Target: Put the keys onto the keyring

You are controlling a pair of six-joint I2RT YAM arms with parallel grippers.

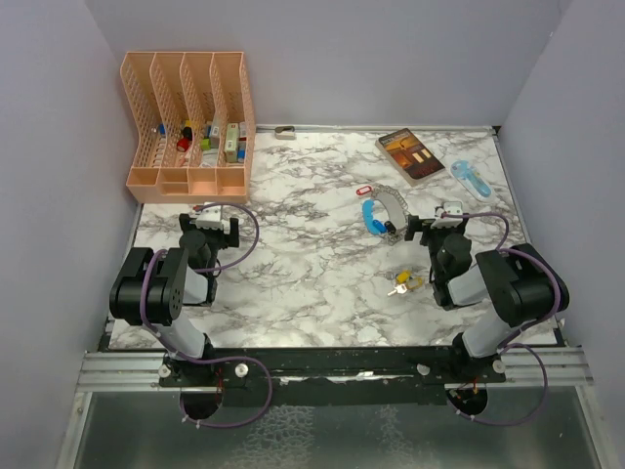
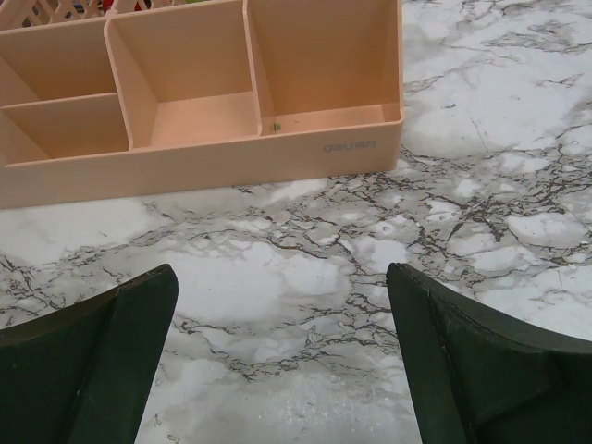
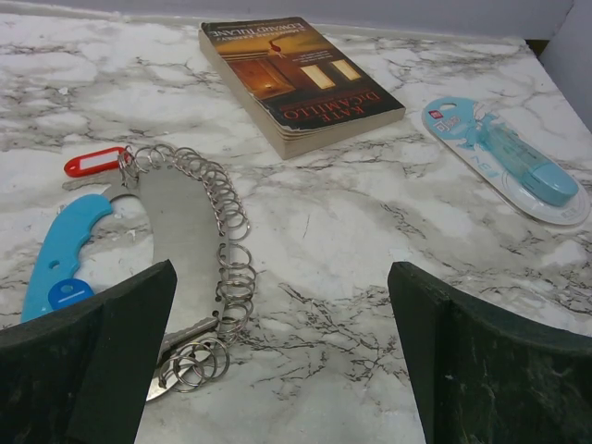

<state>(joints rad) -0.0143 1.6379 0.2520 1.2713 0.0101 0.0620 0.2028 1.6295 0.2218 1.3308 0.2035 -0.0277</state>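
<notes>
Top external view, near to far. Both arm bases are bolted at the near edge of the marble table [image 1: 312,264].

The keys [image 1: 403,283], a small bunch with a yellow piece, lie flat on the marble just left of the right arm, nearer than its gripper. Nothing touches them.

Right gripper [image 1: 437,220]: jaws spread wide, holding nothing; the right wrist view confirms this [image 3: 280,273]. It is low over the table, pointing away from the bases.

The keyring [image 1: 383,212] lies flat just left of and slightly beyond the right gripper. Right wrist view: grey metal crescent [image 3: 176,231] edged with small split rings [image 3: 231,240], light-blue curved piece [image 3: 60,250] on its left, red tag [image 3: 92,163] at its far end. Contact with the fingers: none.

Left gripper [image 1: 210,220]: likewise spread and empty [image 2: 280,277], over bare marble.

Just beyond it stands a peach desk organiser [image 2: 203,102]. Far right: a paperback book [image 3: 296,79] and a blue packaged item [image 3: 509,157], both flat.
</notes>
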